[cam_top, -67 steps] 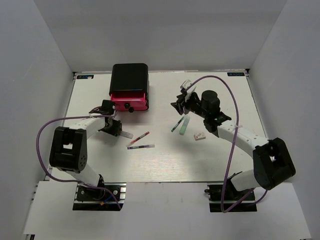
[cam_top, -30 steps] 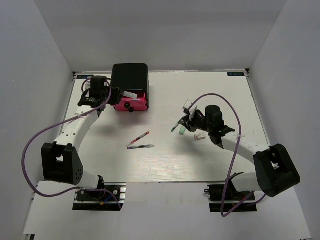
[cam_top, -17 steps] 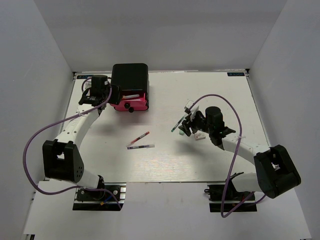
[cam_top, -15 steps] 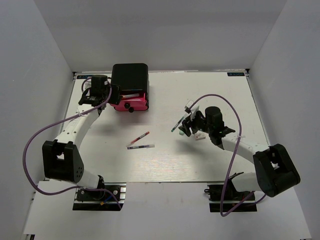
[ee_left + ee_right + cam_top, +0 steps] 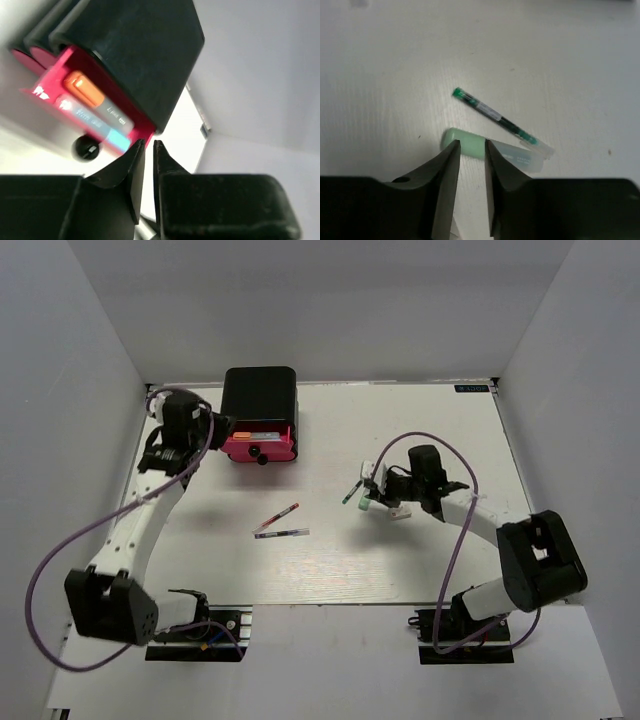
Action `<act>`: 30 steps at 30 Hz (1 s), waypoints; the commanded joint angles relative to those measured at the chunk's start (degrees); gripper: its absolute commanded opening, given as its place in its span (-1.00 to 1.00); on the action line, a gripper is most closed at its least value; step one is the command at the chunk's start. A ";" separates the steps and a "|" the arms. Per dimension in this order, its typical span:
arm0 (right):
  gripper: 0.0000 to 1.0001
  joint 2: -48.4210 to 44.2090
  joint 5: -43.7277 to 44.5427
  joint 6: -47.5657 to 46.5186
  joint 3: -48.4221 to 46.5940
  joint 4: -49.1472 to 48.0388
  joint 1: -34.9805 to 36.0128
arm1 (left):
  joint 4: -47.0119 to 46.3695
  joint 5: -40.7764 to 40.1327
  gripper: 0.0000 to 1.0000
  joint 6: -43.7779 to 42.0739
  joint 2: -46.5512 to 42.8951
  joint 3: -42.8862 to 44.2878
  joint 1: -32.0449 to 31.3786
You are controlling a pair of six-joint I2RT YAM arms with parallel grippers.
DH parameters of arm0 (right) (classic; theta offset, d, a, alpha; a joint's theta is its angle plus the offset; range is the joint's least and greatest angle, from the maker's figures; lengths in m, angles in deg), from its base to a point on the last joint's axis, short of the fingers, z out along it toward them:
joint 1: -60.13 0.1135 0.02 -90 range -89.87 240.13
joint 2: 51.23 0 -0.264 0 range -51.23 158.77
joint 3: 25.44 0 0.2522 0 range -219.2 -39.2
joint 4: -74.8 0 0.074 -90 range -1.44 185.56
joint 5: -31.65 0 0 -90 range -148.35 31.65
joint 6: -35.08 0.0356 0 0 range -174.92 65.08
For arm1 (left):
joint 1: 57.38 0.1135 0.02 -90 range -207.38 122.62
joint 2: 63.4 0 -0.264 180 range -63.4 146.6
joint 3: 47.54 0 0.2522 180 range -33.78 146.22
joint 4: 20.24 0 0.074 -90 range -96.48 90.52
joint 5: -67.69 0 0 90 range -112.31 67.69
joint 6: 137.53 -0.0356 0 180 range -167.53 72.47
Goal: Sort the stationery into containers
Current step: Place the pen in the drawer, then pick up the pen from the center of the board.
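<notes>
Right gripper [image 5: 470,145] is down low over the table [image 5: 420,430] with its two fingers a little apart, nothing pinched. In the right wrist view the tips sit over the rounded end of the mint green marker [image 5: 512,157], which lies flat. Can't tell from that angle if the tips actually touch it or hang just above. The green pen [image 5: 495,116] lies just beyond the marker, slanted, and its far end nearly meets the marker's far end. The little white eraser [image 5: 400,512] sits right next to the gripper, on the side nearer the arm bases.

Left gripper [image 5: 149,147] has its fingers pressed almost together with only a sliver of light between them, and it's empty. It's up off the table on the left side of the black drawer box [image 5: 140,45], aimed at it but apart from it. One pink drawer [image 5: 47,85] is pulled out, and the orange-capped marker [image 5: 92,97] and the light blue marker [image 5: 100,131] lie side by side in it. The round black knob [image 5: 86,149] shows just below them.

Out in the middle of the table, between the two arms, the red pen [image 5: 280,517] and the dark pen [image 5: 282,533] lie close together, well away from both grippers and the box.
</notes>
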 commanded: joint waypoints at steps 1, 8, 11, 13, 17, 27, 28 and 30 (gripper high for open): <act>-0.40 7.23 -11.10 -31.44 -8.77 24.44 -1.06 | 0.21 -0.92 -0.51 -13.86 -8.64 -5.18 -0.17; -0.05 22.56 -9.18 -60.73 -28.99 50.28 -1.67 | 3.36 0.14 0.56 -16.89 -20.95 -16.61 -0.17; 0.02 27.57 -6.81 -66.61 -36.46 57.89 -1.41 | 5.48 -0.91 0.59 -16.37 -25.08 -20.21 -0.17; 0.06 31.34 -4.26 -70.31 -42.70 63.45 -1.50 | 7.05 -0.91 0.62 -16.36 -27.11 -21.36 -0.17; 0.08 34.43 0.13 -76.03 -48.08 71.72 -1.50 | 8.29 -0.91 0.62 -15.84 -28.42 -23.38 -0.17; 0.01 38.21 4.79 -73.59 -48.11 72.00 -1.06 | 7.15 -0.38 0.62 -15.31 -27.37 -25.76 -0.17; 0.01 38.04 4.53 -72.98 -47.92 71.03 -1.23 | 7.15 -0.38 0.62 -15.31 -27.37 -25.76 -0.17; 0.01 38.21 3.75 -71.05 -47.74 68.92 -1.41 | 6.62 -0.38 0.62 -15.31 -27.37 -25.76 -0.17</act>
